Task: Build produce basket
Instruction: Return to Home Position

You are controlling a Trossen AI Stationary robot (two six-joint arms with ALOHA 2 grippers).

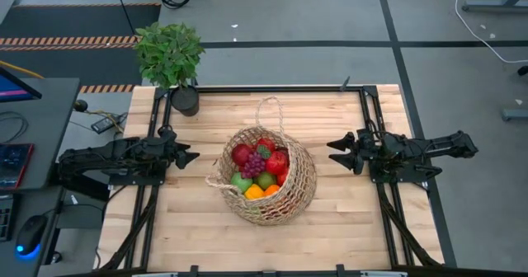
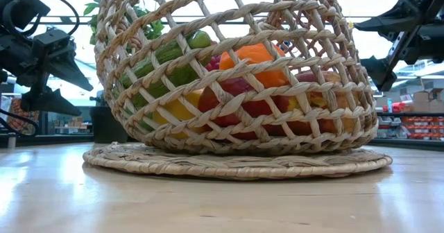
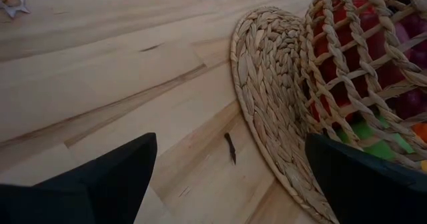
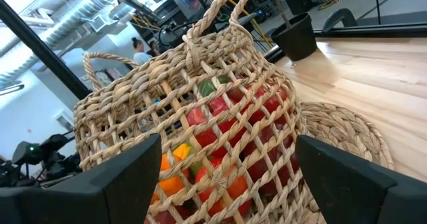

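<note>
Basket (image 1: 304, 186) w/ produce (image 1: 260, 166) inside. Left gripper (image 1: 190, 156) left of basket, right gripper (image 1: 340, 155) right of it; both spread wide & empty. Mat (image 2: 236, 162) under basket is clear in low view, not from above.

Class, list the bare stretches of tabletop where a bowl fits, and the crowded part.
Bare: the two table corners away from the plant pot, either side of the basket; also the pot-side corner by the right gripper. Crowded: the middle line, left gripper to basket to right gripper.
</note>
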